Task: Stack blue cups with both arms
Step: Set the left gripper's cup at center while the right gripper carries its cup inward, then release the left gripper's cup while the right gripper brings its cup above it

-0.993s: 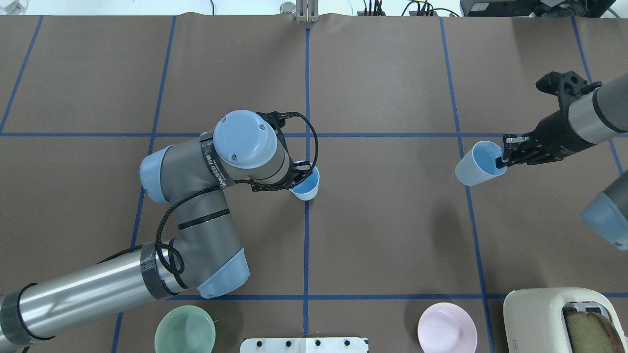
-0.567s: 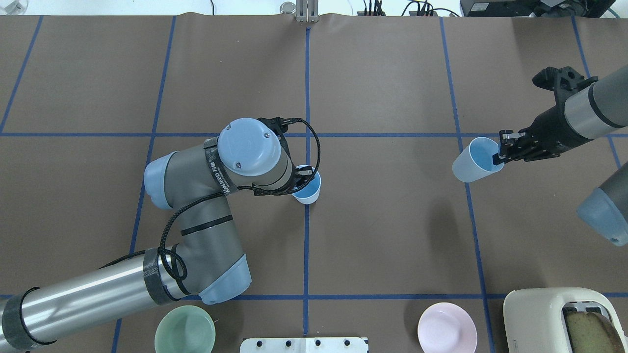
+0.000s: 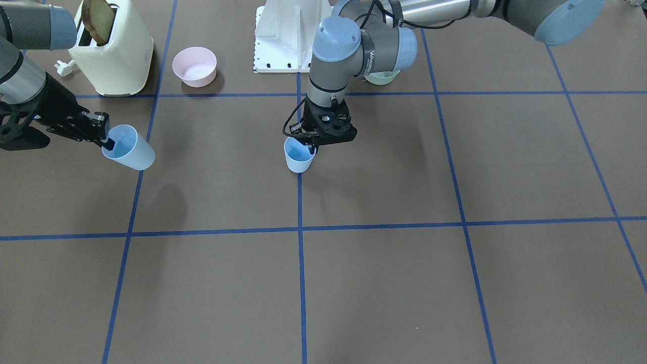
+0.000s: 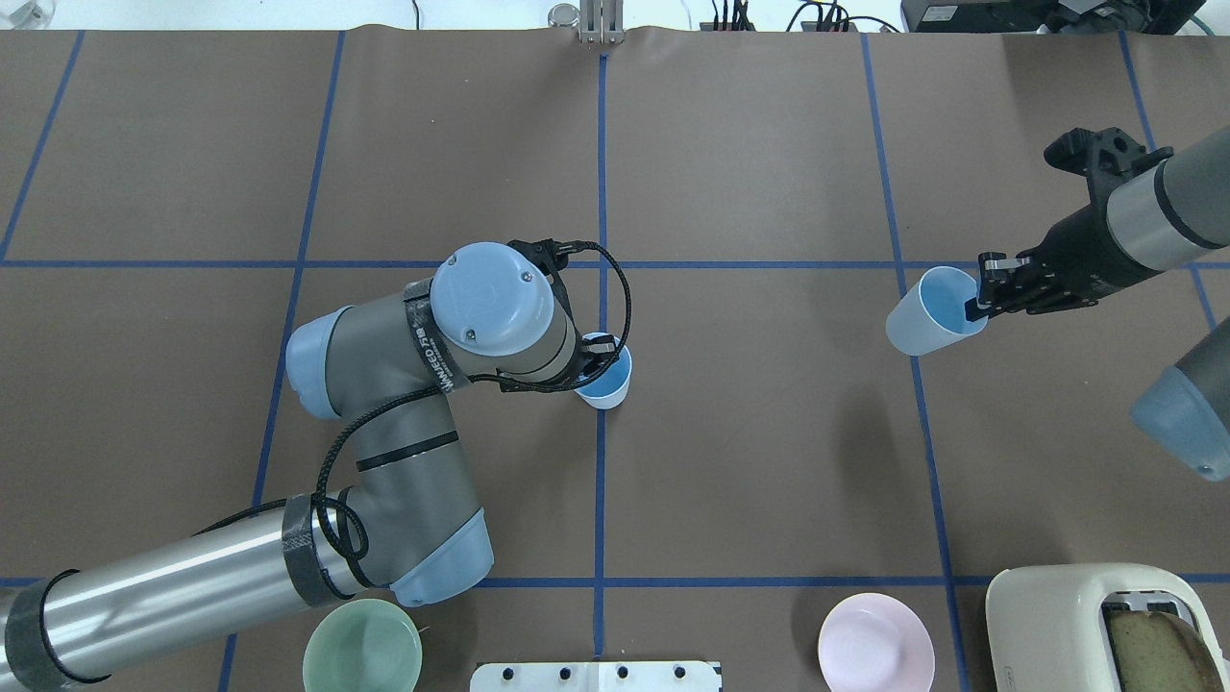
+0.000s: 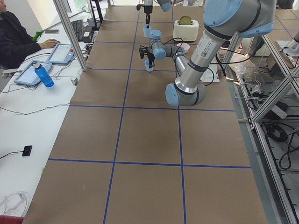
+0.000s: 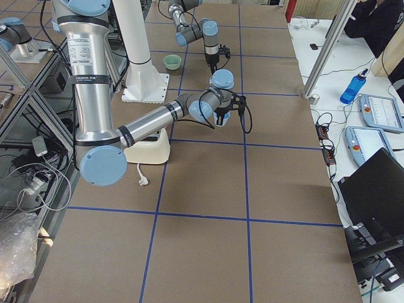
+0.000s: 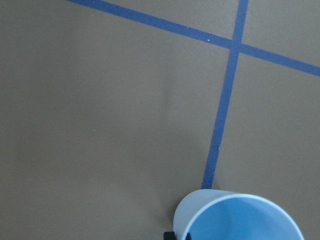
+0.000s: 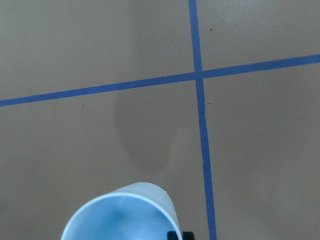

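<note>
Two pale blue cups are each held at the rim. My left gripper [image 4: 594, 358] is shut on one blue cup [image 4: 605, 377], upright on the table's blue centre line; whether it touches the mat I cannot tell. It also shows in the front view [image 3: 298, 155] and the left wrist view [image 7: 240, 217]. My right gripper [image 4: 980, 306] is shut on the other blue cup [image 4: 930, 312], tilted and held well above the mat at the right. That cup also shows in the front view [image 3: 129, 147] and the right wrist view [image 8: 120, 212].
A green bowl [image 4: 362, 646] and a pink bowl [image 4: 875, 642] stand at the near edge, either side of the white base [image 4: 596, 676]. A cream toaster [image 4: 1105, 625] with a bread slice stands at the near right corner. Blue tape lines cross the brown mat.
My left arm has carried its cup a little toward the robot's side. My right gripper has drawn its cup slightly up and away. Both grips are unchanged.
</note>
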Available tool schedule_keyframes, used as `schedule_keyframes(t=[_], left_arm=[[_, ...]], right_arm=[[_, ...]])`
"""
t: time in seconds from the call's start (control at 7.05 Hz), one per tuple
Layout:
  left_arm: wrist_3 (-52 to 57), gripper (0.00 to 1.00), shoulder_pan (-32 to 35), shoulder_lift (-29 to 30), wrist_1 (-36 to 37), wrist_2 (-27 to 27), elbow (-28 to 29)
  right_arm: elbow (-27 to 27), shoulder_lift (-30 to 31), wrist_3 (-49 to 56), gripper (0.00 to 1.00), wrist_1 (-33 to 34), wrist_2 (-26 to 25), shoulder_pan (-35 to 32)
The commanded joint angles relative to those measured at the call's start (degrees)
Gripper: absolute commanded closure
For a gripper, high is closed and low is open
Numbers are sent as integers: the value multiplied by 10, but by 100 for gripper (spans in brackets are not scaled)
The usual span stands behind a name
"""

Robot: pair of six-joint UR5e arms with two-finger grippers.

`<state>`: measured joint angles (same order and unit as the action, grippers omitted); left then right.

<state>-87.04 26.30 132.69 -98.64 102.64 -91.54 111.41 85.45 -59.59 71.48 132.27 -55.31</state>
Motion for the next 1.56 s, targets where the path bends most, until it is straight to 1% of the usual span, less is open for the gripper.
schedule_keyframes(t=[0.0,0.14,0.28,0.43,0.57,0.71,0.85,0.99,1.13,1.28,1.42], left_arm=[[0,57,0,-2,-2,0,0],[-1,54,1,-2,-6,1,-1],[3,33,1,-2,-6,2,-7],[4,23,2,-3,-5,4,-20],[10,11,6,-10,-2,6,-41],[36,3,23,-29,1,19,-73],[59,3,57,-64,1,65,-110],[111,3,105,-96,1,116,-139],[172,3,153,-129,0,153,-154],[246,3,206,-165,-1,186,-165],[327,3,256,-210,-4,227,-174]], right_arm=[[0,0,0,100,1,0,-3],[0,0,0,100,1,1,-5],[0,-2,-1,100,1,3,-6],[2,-16,0,100,15,6,-7],[4,-40,-1,100,46,21,-16],[3,-79,-2,100,86,15,-16],[4,-118,-13,100,125,14,-14],[1,-157,-62,100,139,-4,16],[0,-191,-102,100,156,-37,50],[0,-230,-127,100,186,-83,90],[0,-261,-161,100,205,-113,123]])
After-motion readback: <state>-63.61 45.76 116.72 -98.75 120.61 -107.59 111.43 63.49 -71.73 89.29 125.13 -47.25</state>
